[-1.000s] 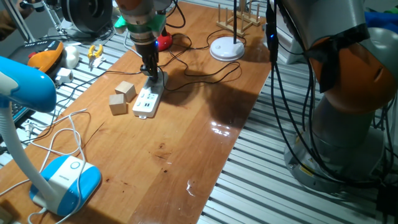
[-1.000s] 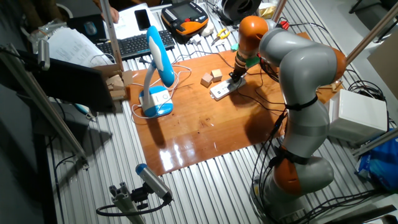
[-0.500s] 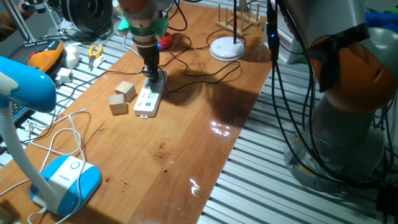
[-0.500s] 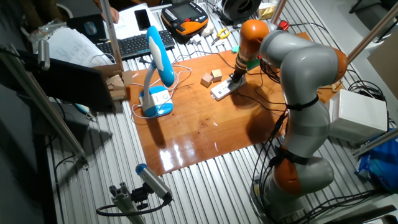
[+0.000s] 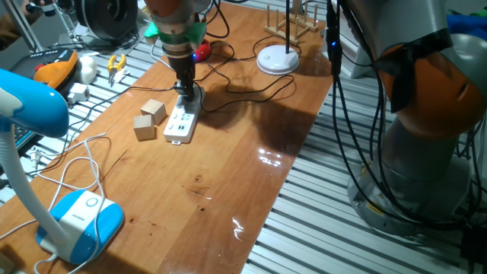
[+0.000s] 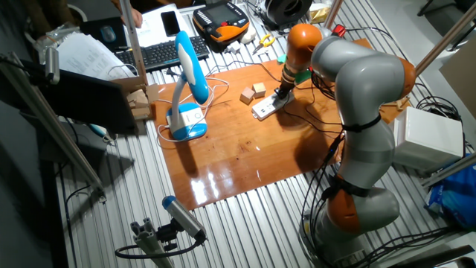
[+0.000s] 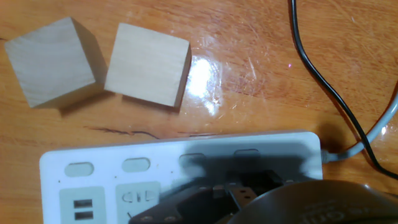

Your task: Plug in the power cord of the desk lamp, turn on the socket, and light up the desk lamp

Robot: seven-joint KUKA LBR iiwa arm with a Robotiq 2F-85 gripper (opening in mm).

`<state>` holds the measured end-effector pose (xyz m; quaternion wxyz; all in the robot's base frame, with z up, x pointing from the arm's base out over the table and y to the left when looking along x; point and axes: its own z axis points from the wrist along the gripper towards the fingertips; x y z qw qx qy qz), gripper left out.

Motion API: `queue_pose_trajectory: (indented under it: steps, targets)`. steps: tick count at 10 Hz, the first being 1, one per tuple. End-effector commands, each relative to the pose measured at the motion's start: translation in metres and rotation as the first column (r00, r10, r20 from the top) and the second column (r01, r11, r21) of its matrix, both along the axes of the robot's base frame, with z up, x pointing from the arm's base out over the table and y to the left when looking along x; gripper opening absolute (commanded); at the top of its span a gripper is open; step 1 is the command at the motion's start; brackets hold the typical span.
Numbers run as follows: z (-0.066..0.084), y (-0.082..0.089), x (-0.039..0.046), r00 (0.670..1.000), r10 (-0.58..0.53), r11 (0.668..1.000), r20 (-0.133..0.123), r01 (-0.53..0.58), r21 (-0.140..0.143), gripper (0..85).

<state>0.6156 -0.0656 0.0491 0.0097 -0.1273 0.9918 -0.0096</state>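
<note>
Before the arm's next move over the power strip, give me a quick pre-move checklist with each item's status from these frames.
1. Gripper sits directly over the socket: ok.
2. Socket lies flat on the table: ok.
3. Two wooden blocks stand apart from the socket: ok.
4. Power cord is seated in an outlet: cannot tell, the gripper hides that end.
5. Socket switch is on: cannot tell.
6. Desk lamp is lit: cannot tell, only its white base shows.
</note>
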Motion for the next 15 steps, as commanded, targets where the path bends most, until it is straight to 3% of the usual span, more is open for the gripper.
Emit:
queue_pose_trajectory:
  steps: [1,2,3,4,7,9,11,12,13,15]
  targets:
    - [0.002,0.003,0.0004,1.000,-0.005,1.000,0.005,0.005,0.001,34.0]
    - [0.005,0.004,0.0011,1.000,-0.014,1.000,0.013,0.014,0.002,51.0]
    - [0.008,0.005,0.0020,1.000,-0.021,1.000,0.016,0.021,0.001,51.0]
    - [0.014,0.004,0.0044,1.000,-0.023,1.000,0.011,0.023,0.002,68.0]
    - [0.028,0.008,0.0116,1.000,-0.025,1.000,-0.002,0.025,-0.009,68.0]
    - [0.035,0.018,0.0147,0.999,-0.035,0.999,-0.012,0.035,0.006,68.0]
    - [0.040,0.029,0.0180,0.999,-0.048,0.999,-0.019,0.048,0.004,68.0]
    - [0.039,0.031,0.0191,0.996,-0.087,0.996,-0.020,0.088,0.021,68.0]
    - [0.038,0.030,0.0196,0.986,-0.167,0.984,-0.027,0.168,0.059,68.0]
    - [0.037,0.031,0.0198,0.934,-0.355,0.930,-0.044,0.357,0.083,68.0]
